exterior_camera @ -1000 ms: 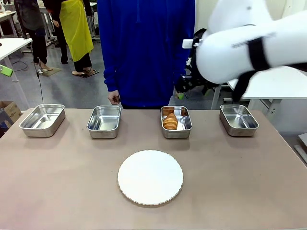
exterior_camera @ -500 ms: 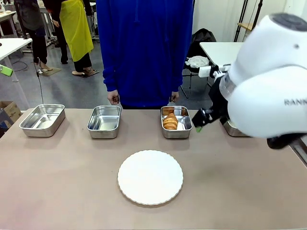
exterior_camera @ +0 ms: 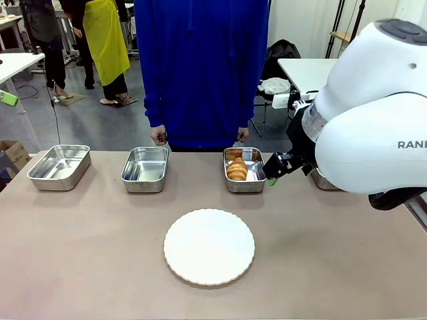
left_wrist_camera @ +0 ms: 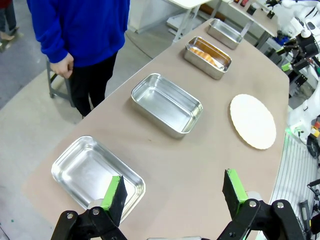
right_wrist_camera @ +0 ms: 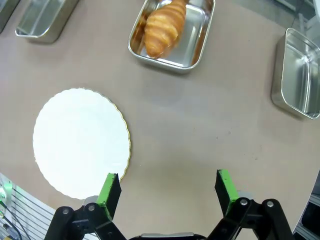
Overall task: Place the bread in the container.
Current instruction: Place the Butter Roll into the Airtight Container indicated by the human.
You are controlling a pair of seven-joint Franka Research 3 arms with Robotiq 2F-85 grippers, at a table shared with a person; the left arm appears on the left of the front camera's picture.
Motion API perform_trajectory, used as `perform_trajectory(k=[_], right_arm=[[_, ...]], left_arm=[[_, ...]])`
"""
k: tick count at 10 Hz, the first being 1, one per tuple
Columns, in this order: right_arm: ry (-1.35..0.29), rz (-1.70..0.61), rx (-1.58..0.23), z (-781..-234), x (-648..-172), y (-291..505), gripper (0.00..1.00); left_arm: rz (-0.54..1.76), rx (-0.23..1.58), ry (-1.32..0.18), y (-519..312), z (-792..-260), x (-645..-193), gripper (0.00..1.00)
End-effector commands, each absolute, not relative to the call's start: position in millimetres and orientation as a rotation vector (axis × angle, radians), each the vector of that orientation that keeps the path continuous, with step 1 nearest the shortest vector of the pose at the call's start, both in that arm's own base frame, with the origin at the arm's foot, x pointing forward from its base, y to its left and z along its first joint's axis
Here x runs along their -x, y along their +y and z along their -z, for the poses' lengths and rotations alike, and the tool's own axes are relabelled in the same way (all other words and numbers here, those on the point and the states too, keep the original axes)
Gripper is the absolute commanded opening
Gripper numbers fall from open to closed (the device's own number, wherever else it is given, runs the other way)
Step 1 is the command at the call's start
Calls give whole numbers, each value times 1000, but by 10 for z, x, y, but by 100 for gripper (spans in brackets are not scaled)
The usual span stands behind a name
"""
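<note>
a round white plate (exterior_camera: 209,247) with a scalloped edge is seen lying bare at the middle of the brown surface (exterior_camera: 87,253), three empty steel pans (exterior_camera: 59,166) (exterior_camera: 145,169) (exterior_camera: 331,166) are set in a row along its far side, and a person in a blue top (exterior_camera: 200,67) is stood behind them.

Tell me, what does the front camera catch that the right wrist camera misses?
Front only: the person in blue standing behind the table and the big white arm reaching in. Right wrist only: both green fingertips of its own open gripper, spread above bare tabletop. Both: the croissant lying in a steel pan, the white plate, and other steel pans.
</note>
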State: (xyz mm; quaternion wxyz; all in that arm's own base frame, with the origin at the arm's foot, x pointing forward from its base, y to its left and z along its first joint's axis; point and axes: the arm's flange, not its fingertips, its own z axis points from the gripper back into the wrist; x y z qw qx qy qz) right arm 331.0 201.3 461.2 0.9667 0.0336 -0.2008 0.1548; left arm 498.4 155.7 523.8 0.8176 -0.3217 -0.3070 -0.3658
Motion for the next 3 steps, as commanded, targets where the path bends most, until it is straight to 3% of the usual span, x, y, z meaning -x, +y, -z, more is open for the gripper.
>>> perform_trajectory(k=[1, 3], right_arm=[[-408, -319, -61, -4610, -3316, 2004, 100], [-408, -319, -61, -4610, -3316, 2004, 100]], left_arm=[[782, 693, -659, 1548, -5255, -4967, 100], [782, 693, -659, 1548, -5255, -4967, 100]])
